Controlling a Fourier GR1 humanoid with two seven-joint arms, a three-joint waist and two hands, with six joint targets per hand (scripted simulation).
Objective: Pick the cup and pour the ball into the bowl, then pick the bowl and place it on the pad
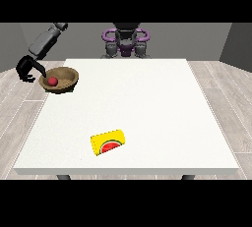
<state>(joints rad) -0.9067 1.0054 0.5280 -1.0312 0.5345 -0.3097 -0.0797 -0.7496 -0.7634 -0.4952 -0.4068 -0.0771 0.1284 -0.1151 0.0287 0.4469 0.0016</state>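
The bowl is a shallow, round, brown one with a wood-like look and a lighter rim, and a small red ball sits inside it toward the nine o'clock side. It is at the desk's far corner, around ten o'clock from the desk's middle, and part of it overhangs the desk's edge at the view's left.

My hand at the view's left is black and sits at nine o'clock from the bowl, out past the desk's edge. Its fingers are curled, with the upper ones arching toward the bowl's rim; I cannot tell for certain whether they touch it or only hang just beside it. My grey forearm slopes up from that hand toward one o'clock.

The cup lies on its side near the desk's front edge, toward six o'clock from the middle. It is yellow, with a watermelon-slice picture on the curved side facing the camera. It lies well apart from the bowl.
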